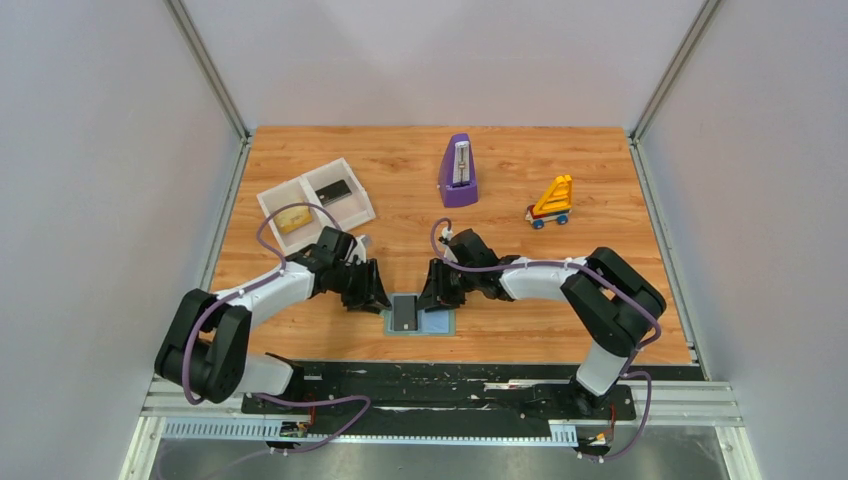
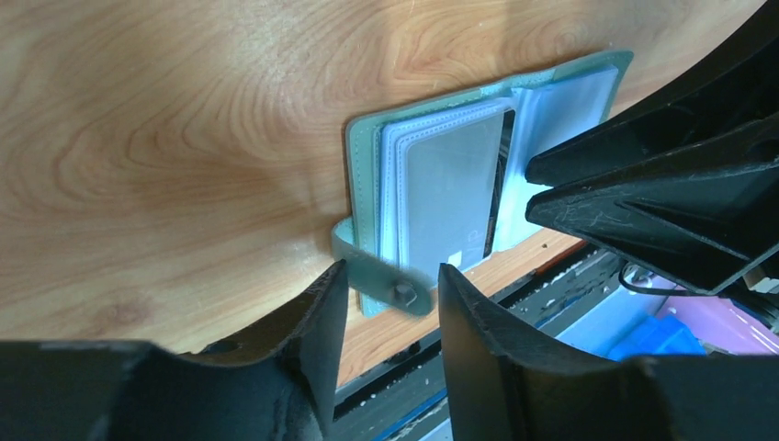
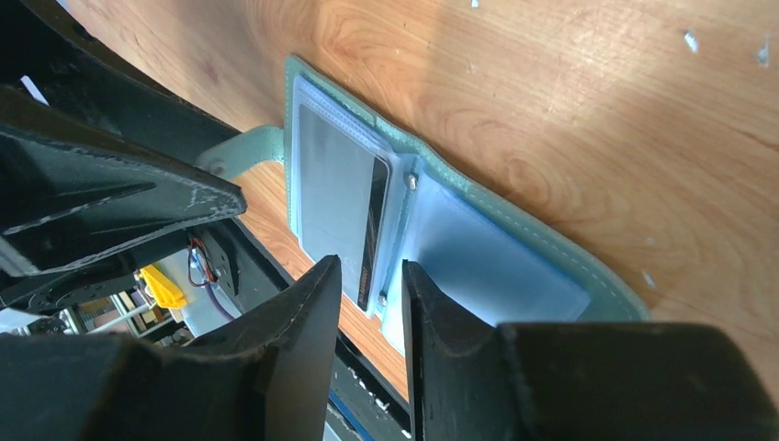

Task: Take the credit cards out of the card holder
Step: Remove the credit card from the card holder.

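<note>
Overhead first. Table (image 1: 544, 322) is orange wood grain. A white two-bay tray (image 1: 350, 207) sits at ten o'clock, with the gold card (image 1: 293, 219) flat in its left bay and the dark card (image 1: 333, 190) flat in its right bay. Purple metronome (image 1: 458, 172) at twelve and yellow toy (image 1: 551, 202) at two, both well apart from the work. Card holder (image 1: 438, 322) at six, opened flat, just beside the table's near lip. A sleeved card (image 1: 404, 313) shows on its left leaf. Left gripper (image 1: 372, 292) stands at the holder's ten o'clock, right gripper (image 1: 432, 298) at its one o'clock, with bare wood beyond both.

Left wrist. Holder is pale teal, stitched round the rim, with clear plastic sleeves (image 2: 560, 106) inside. The sleeved card is grey-faced with a dark stripe along one long edge. Strap tab (image 2: 390, 287), with a metal stud, curls off the holder's edge and sticks up into the gap between the fingers. Jaws spread, the strap tab between them.

Right wrist. Jaws a narrow way apart at the holder's near edge, over the sleeved card's corner. Whether they nip the sleeve edge, I cannot tell. The other leaf shows a frosted bluish sleeve.
</note>
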Robot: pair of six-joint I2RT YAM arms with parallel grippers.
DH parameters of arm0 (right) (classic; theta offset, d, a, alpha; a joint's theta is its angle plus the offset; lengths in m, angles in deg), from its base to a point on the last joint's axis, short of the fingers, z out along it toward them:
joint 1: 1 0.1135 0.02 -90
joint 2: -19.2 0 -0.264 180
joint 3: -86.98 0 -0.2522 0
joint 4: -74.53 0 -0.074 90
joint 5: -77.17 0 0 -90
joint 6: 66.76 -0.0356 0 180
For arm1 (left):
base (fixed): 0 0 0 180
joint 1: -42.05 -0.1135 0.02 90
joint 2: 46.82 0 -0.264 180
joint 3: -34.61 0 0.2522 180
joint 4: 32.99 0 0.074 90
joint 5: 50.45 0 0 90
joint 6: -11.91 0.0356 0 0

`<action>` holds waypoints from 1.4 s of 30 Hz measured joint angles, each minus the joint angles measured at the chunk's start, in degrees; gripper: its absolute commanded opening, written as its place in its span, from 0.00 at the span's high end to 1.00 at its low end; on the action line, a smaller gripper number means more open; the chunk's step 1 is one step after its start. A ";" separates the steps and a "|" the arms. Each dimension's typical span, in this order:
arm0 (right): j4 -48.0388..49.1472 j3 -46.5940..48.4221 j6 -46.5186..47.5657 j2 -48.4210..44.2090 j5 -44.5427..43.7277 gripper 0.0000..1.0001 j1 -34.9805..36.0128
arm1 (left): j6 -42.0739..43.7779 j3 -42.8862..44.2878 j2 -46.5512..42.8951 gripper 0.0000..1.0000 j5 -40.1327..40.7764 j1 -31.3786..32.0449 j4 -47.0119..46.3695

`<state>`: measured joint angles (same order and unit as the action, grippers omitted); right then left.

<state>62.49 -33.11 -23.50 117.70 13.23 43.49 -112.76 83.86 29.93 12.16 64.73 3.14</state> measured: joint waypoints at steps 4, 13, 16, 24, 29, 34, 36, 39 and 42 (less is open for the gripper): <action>1.07 0.09 0.33 0.83 0.02 0.72 0.00 | -0.61 -0.72 1.86 0.61 -0.07 0.57 -2.60; 2.12 0.04 0.35 0.98 0.00 0.76 0.00 | -2.32 -2.25 2.10 0.70 0.37 1.73 -4.66; 2.27 -0.15 0.33 0.98 -0.07 0.77 0.00 | -2.54 -2.25 1.68 0.65 0.87 1.79 -4.55; 2.32 -0.76 0.31 0.92 -0.09 0.77 0.00 | -2.51 0.02 -3.74 0.55 3.89 2.86 1.36; 1.99 -1.33 0.31 -0.24 -0.33 0.78 0.00 | -2.62 5.42 -4.90 0.57 3.98 5.90 3.21; 2.01 -1.36 0.31 -1.44 -0.66 0.78 0.02 | -3.23 6.80 -4.76 0.63 3.61 8.63 2.93; 1.99 -1.36 0.31 -1.46 -0.68 0.78 0.02 | -3.67 6.80 -4.17 0.67 3.13 8.98 2.32; 1.99 -1.40 0.28 -1.46 -0.72 0.78 0.00 | -4.02 6.80 -1.95 0.70 2.78 9.14 0.98; 1.99 -1.68 0.28 -1.46 -0.81 0.78 0.02 | -4.09 6.21 0.35 0.72 3.02 9.14 -0.55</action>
<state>64.48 -34.79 -23.22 116.23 12.42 43.51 -116.85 90.07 30.28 15.17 73.86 2.59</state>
